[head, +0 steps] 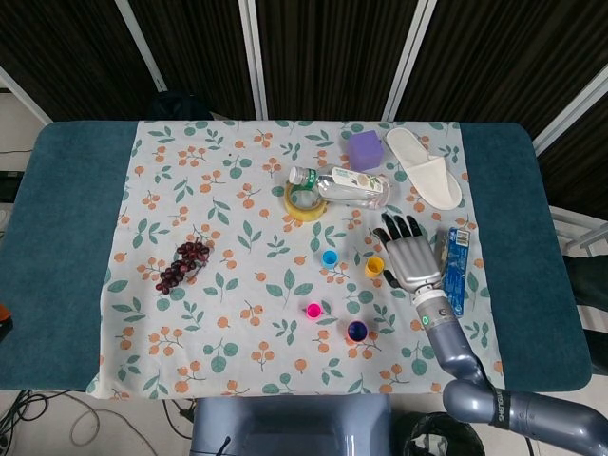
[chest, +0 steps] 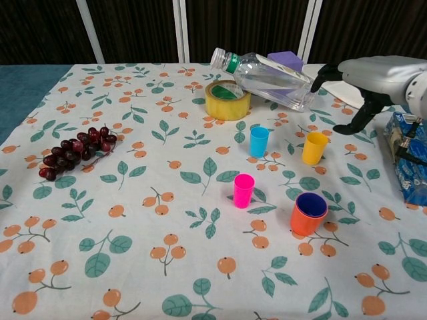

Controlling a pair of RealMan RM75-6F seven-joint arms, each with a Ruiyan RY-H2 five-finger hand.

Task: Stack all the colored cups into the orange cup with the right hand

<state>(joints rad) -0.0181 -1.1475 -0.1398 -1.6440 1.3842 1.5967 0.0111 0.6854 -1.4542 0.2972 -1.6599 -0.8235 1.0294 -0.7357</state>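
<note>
Yellow cup [chest: 314,147] stands upright just left of and below my right hand [head: 410,254], whose fingers are spread wide and empty; orange cup [chest: 307,214], already holding a purple one, sits nearer me.

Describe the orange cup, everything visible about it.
The orange cup is small, looks like plastic, and stands upright on the floral tablecloth, near its front edge, right of the pink cup. A dark blue cup is nested inside it, rim slightly above the orange one. Nothing else touches it; the right hand is open, well behind.
</note>
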